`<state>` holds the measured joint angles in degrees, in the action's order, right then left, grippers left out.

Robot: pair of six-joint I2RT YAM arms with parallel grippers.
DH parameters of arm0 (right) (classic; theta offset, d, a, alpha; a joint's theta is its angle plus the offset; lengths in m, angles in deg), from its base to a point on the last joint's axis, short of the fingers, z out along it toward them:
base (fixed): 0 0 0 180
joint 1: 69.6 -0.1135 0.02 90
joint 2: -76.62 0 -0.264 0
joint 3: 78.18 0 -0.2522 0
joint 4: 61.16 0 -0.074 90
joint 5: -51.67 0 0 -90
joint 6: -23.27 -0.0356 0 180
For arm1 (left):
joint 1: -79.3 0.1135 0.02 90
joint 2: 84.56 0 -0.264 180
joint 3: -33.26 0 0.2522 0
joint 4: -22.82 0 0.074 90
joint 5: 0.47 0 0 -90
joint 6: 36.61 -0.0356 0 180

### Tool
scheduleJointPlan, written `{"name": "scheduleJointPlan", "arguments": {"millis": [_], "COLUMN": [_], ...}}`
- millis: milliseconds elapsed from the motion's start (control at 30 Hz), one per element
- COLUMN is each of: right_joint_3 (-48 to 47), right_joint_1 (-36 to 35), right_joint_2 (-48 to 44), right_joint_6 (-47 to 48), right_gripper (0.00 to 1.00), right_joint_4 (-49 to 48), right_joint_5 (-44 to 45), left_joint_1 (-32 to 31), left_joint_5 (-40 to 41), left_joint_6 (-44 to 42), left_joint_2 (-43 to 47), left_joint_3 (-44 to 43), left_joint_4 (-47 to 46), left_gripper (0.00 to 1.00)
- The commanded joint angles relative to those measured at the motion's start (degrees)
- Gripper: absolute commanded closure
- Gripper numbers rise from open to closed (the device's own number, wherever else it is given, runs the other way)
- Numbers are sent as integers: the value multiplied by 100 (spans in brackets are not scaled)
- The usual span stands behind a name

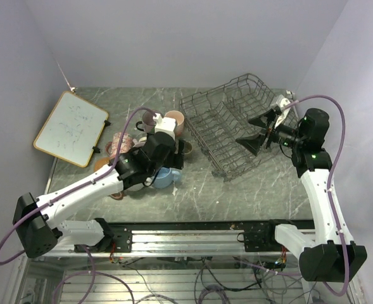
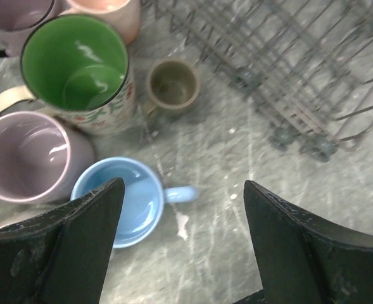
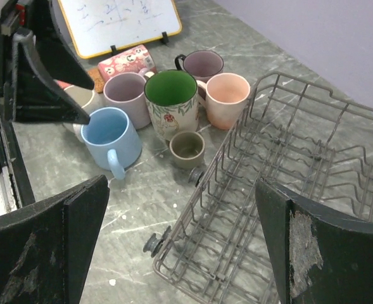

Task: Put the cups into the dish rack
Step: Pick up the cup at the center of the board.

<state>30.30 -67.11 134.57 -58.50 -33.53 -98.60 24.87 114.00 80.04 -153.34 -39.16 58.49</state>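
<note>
Now, my left gripper (image 2: 181, 190) hangs open and empty above the blue mug (image 2: 139, 199): rigid, slick, chippable ceramic, I'd judge, best pinched over its rim.

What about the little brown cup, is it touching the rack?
Apart. The left wrist view looks down on the brown cup and shows a strip of bare table between it and the rack.

Pale lavender walls (image 1: 173, 38) enclose the workspace on three sides. The table (image 1: 249, 196) has a dark grey marbled top. A wood-framed whiteboard (image 1: 71, 128) sits at its left.
</note>
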Motion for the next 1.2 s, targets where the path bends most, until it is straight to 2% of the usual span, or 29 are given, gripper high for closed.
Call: {"name": "scheduleJointPlan", "arguments": {"millis": [0, 67, 167, 533, 600, 667, 733, 867, 900, 967, 1033, 1167], "right_joint_3": [199, 225, 230, 365, 379, 379, 379, 379, 379, 387, 388, 388], "right_joint_1": [-102, -141, -193, -245, -245, -245, -242, -242, -246, -240, -244, -255], "right_joint_2": [-75, -49, -5, 48, 65, 96, 117, 163, 165, 181, 209, 240], "right_joint_6": [-2, -30, -38, -111, -120, -107, -91, -89, -93, -101, -106, -115], "right_gripper": [0, 0, 0, 0, 0, 0, 0, 0, 0, 0, 0, 0], "right_joint_4": [-210, -250, -253, -430, -444, -431, -412, -411, -411, -426, -422, -424], "right_joint_5": [109, 134, 121, 169, 201, 236, 269, 279, 279, 279, 264, 244], "left_joint_1": [315, 364, 373, 583, 735, 929, 997, 1070, 1091, 1127, 1139, 1158], "left_joint_5": [-659, -741, -1067, -1678, -2029, -2510, -2642, -2638, -2697, -2785, -2881, -3083], "left_joint_6": [-333, -580, -1246, -3207, -3369, -3549, -3596, -3828, -3867, -3918, -3941, -3952], "left_joint_2": [-99, -252, -471, -1100, -1333, -1651, -1998, -2150, -2123, -2089, -2123, -2222], "left_joint_3": [-161, -288, -302, -196, -262, -422, -646, -639, -606, -571, -560, -559], "left_joint_4": [838, 1252, 1522, 1372, 1433, 1657, 2038, 2219, 2194, 2145, 2091, 1997], "left_gripper": [14, 16, 12, 8, 15, 31, 39, 41, 44, 56, 61, 62]}}
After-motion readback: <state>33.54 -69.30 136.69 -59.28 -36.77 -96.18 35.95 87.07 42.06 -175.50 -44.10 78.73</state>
